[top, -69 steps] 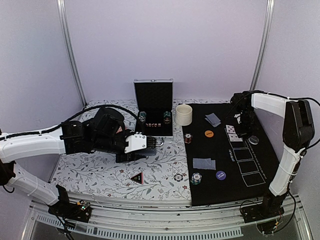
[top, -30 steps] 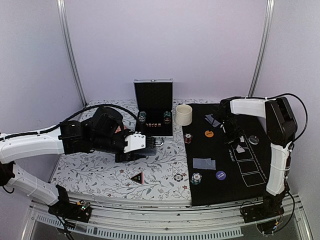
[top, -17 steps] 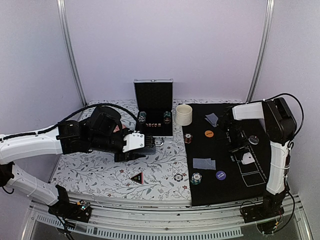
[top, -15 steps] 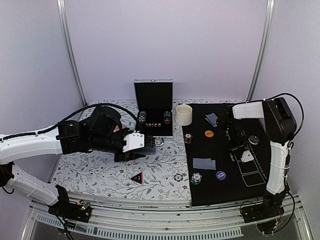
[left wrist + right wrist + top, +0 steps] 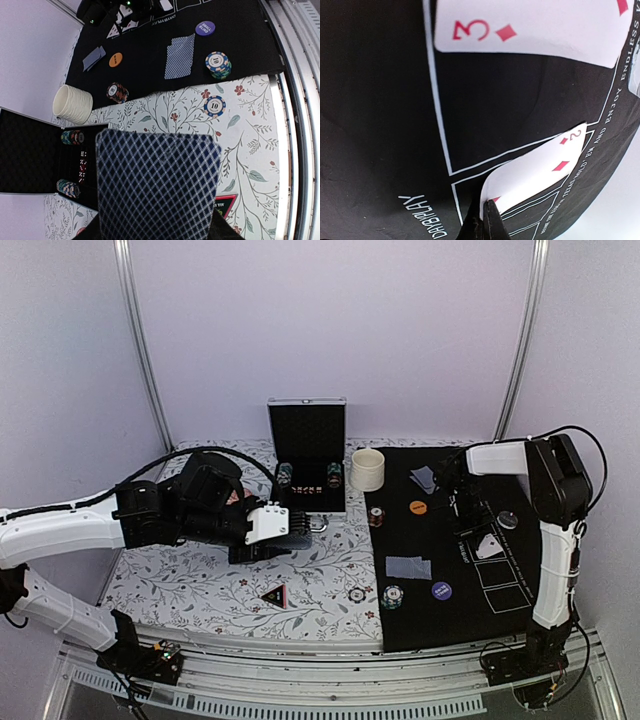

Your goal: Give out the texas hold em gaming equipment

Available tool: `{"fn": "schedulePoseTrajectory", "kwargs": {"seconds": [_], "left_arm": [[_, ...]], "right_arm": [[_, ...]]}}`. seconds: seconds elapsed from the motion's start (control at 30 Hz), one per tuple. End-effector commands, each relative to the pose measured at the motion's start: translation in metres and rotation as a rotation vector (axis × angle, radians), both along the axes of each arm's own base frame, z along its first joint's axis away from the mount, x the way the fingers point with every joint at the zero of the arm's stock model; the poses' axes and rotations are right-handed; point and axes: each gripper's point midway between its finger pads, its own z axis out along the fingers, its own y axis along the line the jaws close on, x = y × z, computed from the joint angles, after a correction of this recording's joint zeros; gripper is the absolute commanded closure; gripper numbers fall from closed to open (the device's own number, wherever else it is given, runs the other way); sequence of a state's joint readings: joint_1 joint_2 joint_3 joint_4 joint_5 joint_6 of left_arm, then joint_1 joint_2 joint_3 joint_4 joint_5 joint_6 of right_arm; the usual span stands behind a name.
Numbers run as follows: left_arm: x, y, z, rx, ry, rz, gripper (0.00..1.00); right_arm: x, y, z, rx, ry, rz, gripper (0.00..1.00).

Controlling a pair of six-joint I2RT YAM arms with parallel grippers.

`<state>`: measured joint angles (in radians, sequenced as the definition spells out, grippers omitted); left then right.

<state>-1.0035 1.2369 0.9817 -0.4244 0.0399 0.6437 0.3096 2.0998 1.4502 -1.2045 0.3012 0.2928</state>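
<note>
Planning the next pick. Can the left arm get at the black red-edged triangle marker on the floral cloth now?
Likely reachable: the black red-edged triangle marker lies uncovered close to the left gripper. But that gripper is shut on blue-checked playing cards, so it probably could not grasp it yet.

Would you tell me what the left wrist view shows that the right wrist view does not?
Only left wrist: a blue diamond-backed card held close, the cream cup and the orange disc. Only right wrist: readable faces, the three of diamonds flat, the two of diamonds pinched at a corner. Both: the black mat.
</note>
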Motion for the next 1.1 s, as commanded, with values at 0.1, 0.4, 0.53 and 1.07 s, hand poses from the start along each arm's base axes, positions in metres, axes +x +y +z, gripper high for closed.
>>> {"fn": "schedulePoseTrajectory", "kwargs": {"seconds": [0.1,0.4,0.53,1.07], "left_arm": [[0.001,0.001,0.004,-0.014,-0.016,-0.003,0.54],[0.000,0.001,0.001,-0.008,-0.011,-0.005,0.54],[0.000,0.000,0.001,-0.008,-0.010,-0.007,0.54],[0.000,0.002,0.003,-0.009,-0.013,-0.005,0.54]], "right_arm": [[0.000,0.006,-0.020,0.118,0.003,-0.094,0.93],[0.012,0.024,-0.013,0.223,-0.039,-0.101,0.61],[0.030,0.052,0.018,0.396,-0.138,-0.057,0.58],[0.045,-0.074,0.043,0.451,-0.403,-0.311,0.41]]}}
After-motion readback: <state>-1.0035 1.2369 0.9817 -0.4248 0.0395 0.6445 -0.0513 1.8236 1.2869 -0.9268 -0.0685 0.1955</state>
